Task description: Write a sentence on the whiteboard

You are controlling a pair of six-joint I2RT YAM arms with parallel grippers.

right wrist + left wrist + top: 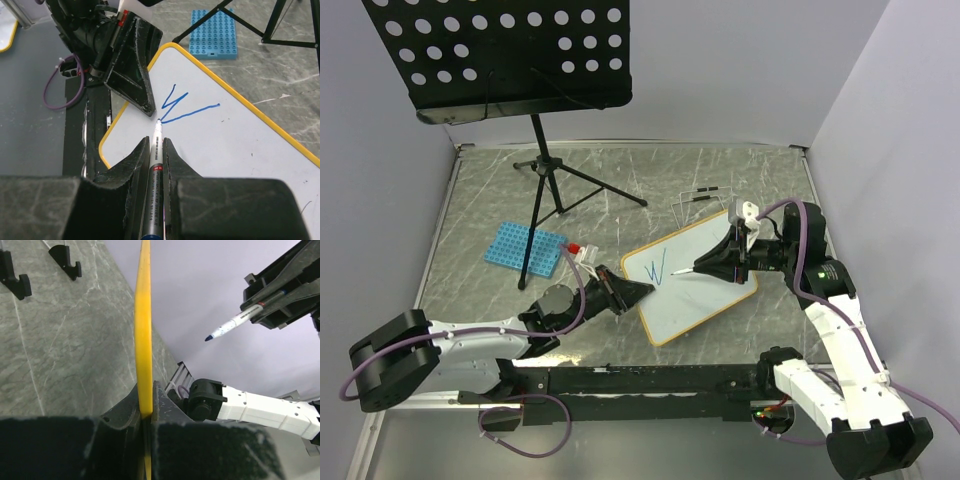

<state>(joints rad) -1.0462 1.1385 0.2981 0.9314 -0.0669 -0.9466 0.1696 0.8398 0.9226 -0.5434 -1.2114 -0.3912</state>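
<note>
The whiteboard (pixel 705 295), white with an orange-yellow frame, is held up tilted above the table between both arms. My left gripper (pixel 634 292) is shut on its left edge; in the left wrist view the yellow frame (pixel 143 330) runs edge-on into the closed jaws (pixel 146 412). Of the sentence, only one blue W-shaped stroke (pixel 177 107) shows near that edge. My right gripper (pixel 157 142) is shut on a grey marker (pixel 156 170). The marker's blue tip hovers near the stroke, clear of the board's surface.
A black perforated music stand (pixel 500 55) on a tripod (pixel 550 180) stands at the back left. A blue perforated rack (pixel 525 245) lies by one tripod leg. Small black-tipped pieces (pixel 705 193) lie behind the board. Walls close off the table's far and side edges.
</note>
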